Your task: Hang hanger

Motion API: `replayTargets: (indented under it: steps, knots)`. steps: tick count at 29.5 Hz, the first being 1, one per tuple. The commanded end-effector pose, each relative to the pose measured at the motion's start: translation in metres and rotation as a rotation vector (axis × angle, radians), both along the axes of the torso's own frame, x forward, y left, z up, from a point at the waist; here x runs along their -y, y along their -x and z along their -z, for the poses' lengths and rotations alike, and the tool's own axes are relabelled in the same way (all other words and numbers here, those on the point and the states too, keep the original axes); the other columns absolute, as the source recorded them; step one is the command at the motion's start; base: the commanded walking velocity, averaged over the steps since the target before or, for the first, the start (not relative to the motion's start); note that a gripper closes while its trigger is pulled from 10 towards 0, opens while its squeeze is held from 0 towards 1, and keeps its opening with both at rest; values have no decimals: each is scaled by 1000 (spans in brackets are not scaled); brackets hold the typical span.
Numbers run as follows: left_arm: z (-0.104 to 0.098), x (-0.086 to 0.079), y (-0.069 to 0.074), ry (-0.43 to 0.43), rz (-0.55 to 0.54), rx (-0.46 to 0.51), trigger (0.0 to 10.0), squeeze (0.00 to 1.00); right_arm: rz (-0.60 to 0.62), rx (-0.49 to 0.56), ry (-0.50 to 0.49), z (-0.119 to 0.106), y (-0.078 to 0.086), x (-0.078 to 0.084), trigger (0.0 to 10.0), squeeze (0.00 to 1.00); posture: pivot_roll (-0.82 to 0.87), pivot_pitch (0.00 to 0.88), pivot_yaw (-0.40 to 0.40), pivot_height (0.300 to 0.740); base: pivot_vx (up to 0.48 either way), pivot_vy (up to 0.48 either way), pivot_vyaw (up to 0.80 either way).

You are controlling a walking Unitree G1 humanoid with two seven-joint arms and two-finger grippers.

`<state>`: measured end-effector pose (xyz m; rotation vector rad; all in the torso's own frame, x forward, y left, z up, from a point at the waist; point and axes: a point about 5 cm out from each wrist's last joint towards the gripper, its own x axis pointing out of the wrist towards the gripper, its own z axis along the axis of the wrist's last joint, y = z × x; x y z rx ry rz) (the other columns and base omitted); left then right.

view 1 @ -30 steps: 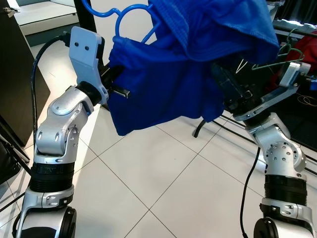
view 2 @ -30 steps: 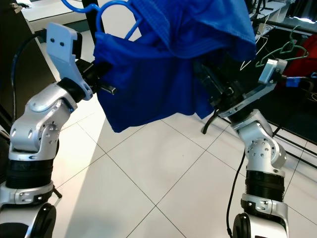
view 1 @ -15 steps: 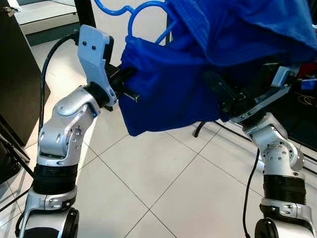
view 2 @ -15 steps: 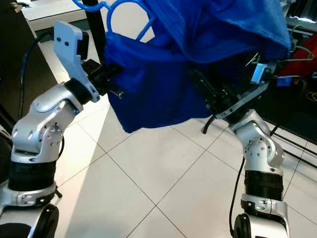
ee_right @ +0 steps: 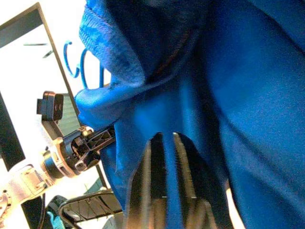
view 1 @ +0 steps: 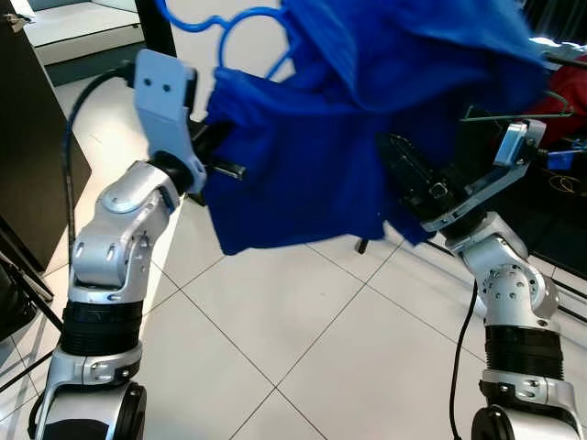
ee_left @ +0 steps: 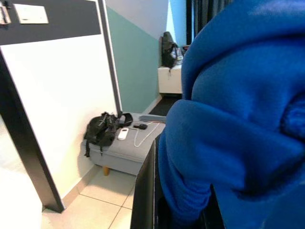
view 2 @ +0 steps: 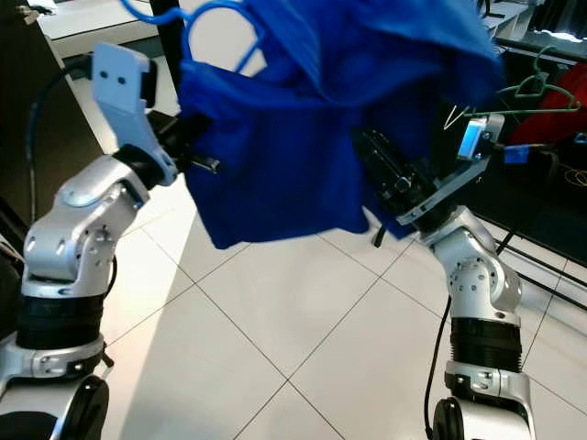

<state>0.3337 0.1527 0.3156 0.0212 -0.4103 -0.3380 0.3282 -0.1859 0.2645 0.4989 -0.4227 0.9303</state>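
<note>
While you held both arms raised over the tiles:
Garment: blue garment (view 1: 367,119) on blue hanger (view 1: 229,27), between the arms.
Left gripper (view 1: 220,151): closed on the edge of the cloth.
Right gripper (ee_right: 164,157): open against the cloth.

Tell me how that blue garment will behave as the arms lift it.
The garment is probably floppy: it sags in folds between the left gripper and right gripper. It likely swings freely, hanging loose above the floor. It may slide along the hanger.

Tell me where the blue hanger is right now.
The blue hanger is at the top of the left eye view, left of centre, its hook poking out of the blue garment held up between both arms, just above the left tool.
</note>
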Motion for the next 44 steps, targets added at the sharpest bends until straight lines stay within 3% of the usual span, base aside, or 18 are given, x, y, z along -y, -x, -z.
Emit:
replayTargets:
  steps: [1, 5, 11, 12, 14, 15, 16, 19, 27, 36, 37, 39, 40, 42, 43, 44]
  knots:
    - [-10, -8, -1, 9, -43, 34, 10000, 0, 1, -7, 13, 4, 0, -3, 0, 0, 4, 87, 16, 740, 0, 0, 0]
    - [-12, -24, -6, 40, -145, 24, 10000, 0, 4, -14, 35, 5, 0, -5, 0, 0, 4, 87, 16, 740, 0, 0, 0]
    - [-13, -23, -5, 47, -132, 32, 10000, 0, 13, -21, 59, 8, -1, -7, 0, 0, 4, 85, 14, 740, 0, 0, 0]
    - [-15, -18, -3, 46, -103, 42, 10000, 0, 36, -28, 73, 10, -3, -7, 1176, 0, 4, 85, 14, 740, 0, 0, 0]
    - [-15, -18, -3, 46, -103, 42, 10000, 0, 36, -28, 73, 10, -3, -7, 1176, 0, 4, 85, 14, 740, 0, 0, 0]
    - [-16, -13, -2, 37, -70, 50, 10000, 0, 67, -50, 71, 11, -7, -6, 10000, 71, 6, 82, 14, 740, 0, 0, 0]
    - [-16, -8, 0, 28, -34, 57, 10000, 0, 82, -53, 71, 10, -8, -5, 10000, 996, 7, 78, 15, 740, 0, 0, 0]
    - [-16, -8, 0, 28, -34, 57, 10000, 0, 82, -53, 71, 10, -8, -5, 10000, 996, 7, 78, 15, 740, 0, 0, 0]
    - [-15, 12, 5, -10, 96, 69, 10000, 0, 80, -26, 108, 7, -8, -6, 10000, 1000, 4, 70, 17, 740, 0, 0, 0]
    - [-13, 17, 6, -22, 128, 64, 10000, 0, 128, -6, 111, 3, -10, -3, 10000, 969, 3, 71, 19, 740, 0, 0, 0]
    - [-12, 17, 6, -25, 130, 63, 10000, 0, 131, -1, 103, 2, -10, -2, 10000, 820, 2, 75, 18, 740, 0, 0, 0]
    - [-12, 17, 6, -27, 131, 62, 10000, 0, 131, 3, 98, 1, -10, -1, 10000, 820, 2, 75, 18, 740, 0, 0, 0]
    - [-12, 17, 7, -28, 133, 60, 10000, 0, 138, 6, 85, -1, -10, 1, 10000, 361, 2, 75, 18, 740, 0, 0, 0]
    - [-12, 17, 7, -29, 135, 59, 10000, 0, 143, 7, 77, -1, -10, 2, 10000, 361, 2, 75, 18, 740, 0, 0, 0]
    - [-11, 18, 7, -29, 141, 58, 10000, 0, 150, 9, 68, -2, -11, 4, 10000, 82, 2, 75, 18, 740, 0, 0, 0]
    - [-11, 18, 8, -29, 145, 56, 10000, 0, 155, 9, 63, -3, -11, 5, 10000, 82, 2, 75, 18, 740, 0, 0, 0]
